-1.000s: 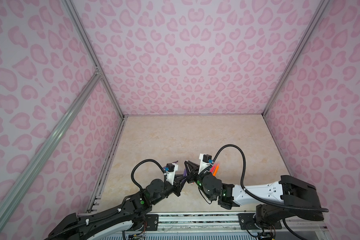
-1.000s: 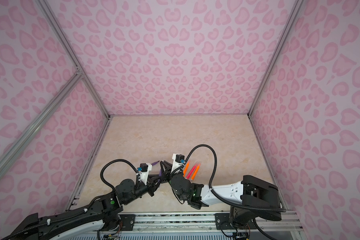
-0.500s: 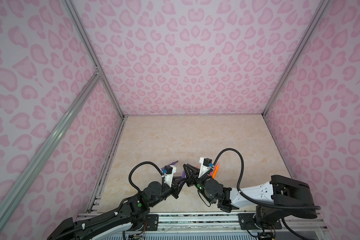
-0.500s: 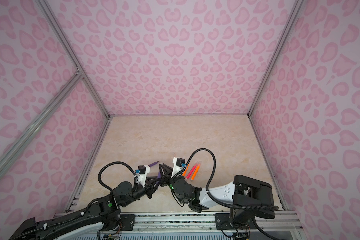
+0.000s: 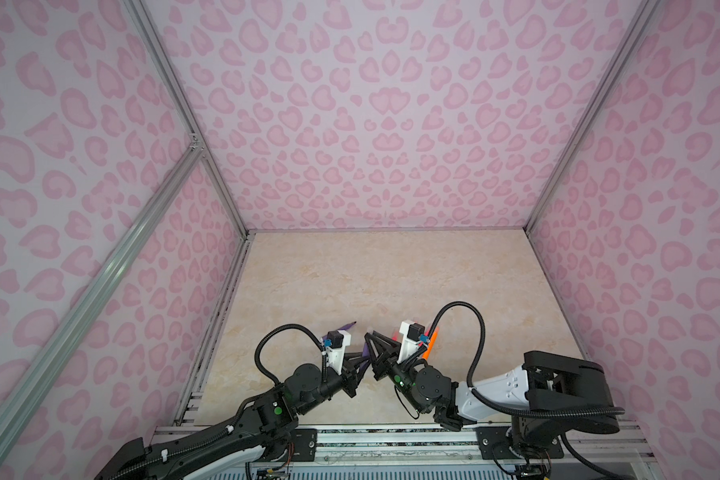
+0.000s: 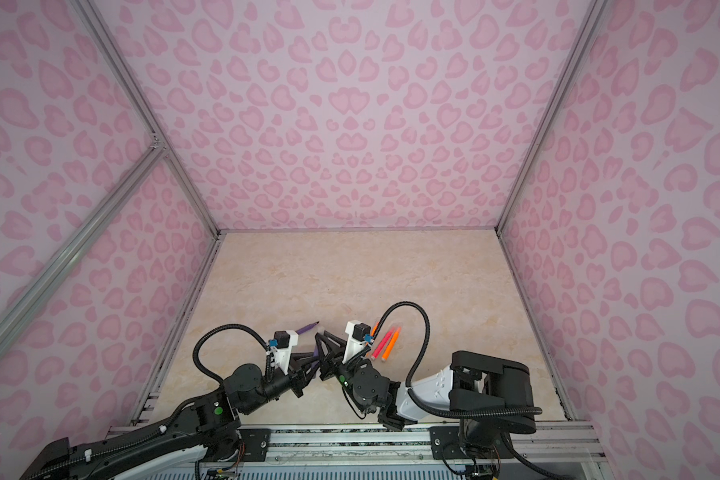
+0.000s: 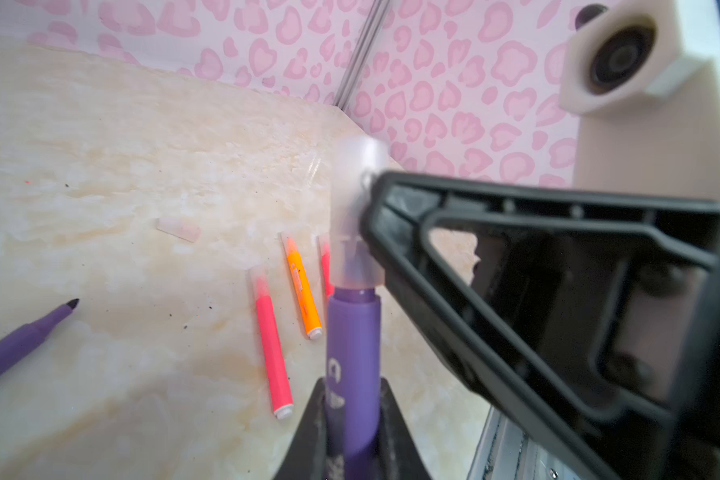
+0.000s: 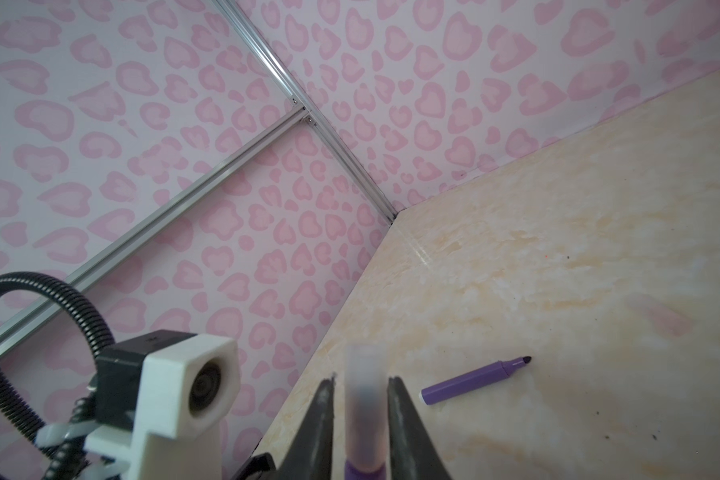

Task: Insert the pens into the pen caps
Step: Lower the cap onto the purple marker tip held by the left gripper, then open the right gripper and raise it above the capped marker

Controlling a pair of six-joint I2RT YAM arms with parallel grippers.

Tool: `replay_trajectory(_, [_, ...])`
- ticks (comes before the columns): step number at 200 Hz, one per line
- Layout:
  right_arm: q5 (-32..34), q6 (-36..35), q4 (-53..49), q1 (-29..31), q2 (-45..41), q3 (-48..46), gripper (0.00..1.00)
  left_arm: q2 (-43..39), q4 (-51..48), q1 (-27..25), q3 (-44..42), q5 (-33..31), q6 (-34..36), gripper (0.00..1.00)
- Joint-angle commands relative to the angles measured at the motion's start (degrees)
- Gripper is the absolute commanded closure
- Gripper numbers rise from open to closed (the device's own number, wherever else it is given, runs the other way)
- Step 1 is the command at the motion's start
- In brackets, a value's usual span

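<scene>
My left gripper (image 7: 352, 388) is shut on a purple pen (image 7: 352, 345), held off the table. A clear pen cap (image 7: 356, 216) sits over the pen's tip. My right gripper (image 8: 362, 380) stands open around that cap (image 8: 362, 399), with a thin gap at each finger. In both top views the two grippers meet near the table's front middle (image 5: 368, 353). Another purple pen (image 8: 474, 380) lies uncapped on the table. A pink-red pen (image 7: 271, 332) and an orange pen (image 7: 302, 291) lie capped; another pink-red pen (image 7: 326, 266) is partly hidden.
A loose clear cap (image 7: 178, 228) lies on the beige table (image 5: 391, 270) beyond the capped pens. The capped pens (image 6: 385, 345) lie just right of the right wrist camera. Pink patterned walls close in three sides. A metal rail (image 5: 391, 436) runs along the front edge.
The right gripper's jaws have parted from the cap, which stays on the purple pen in the left gripper. The right gripper has come slightly nearer the front edge.
</scene>
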Motion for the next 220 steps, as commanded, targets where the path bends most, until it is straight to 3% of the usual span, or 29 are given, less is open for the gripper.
replay_trajectory(1, [-1.5,-1.95,0.22,0.16,-0.94,0.64,0.58,-0.28,1.32,0.08,-0.06,-1.96,-0.35,0.97])
replay_trajectory(51, [1.01,-3.48,-8.44,0.0,-6.21,1.6,0.39,0.48,1.04,0.04,0.33,-2.16,-0.15,0.97])
replay_trajectory(78, [1.91,-0.63,-17.52,-1.21,-9.37,2.96,0.39,1.08,1.52,0.02,0.41,-1.88,-0.25,0.97])
replay_trajectory(105, [0.38,-0.58,-20.21,-2.83,-10.46,3.65,0.39,1.16,1.47,0.02,0.41,-1.93,-0.17,0.97])
replay_trajectory(135, [-3.19,5.33,-36.54,-7.12,-11.07,10.08,0.39,1.03,1.36,0.02,0.46,-1.89,-0.21,0.97])
replay_trajectory(220, [-9.5,6.45,-47.75,-10.81,-7.53,18.27,0.39,1.03,1.15,0.02,0.68,-2.07,0.01,0.97])
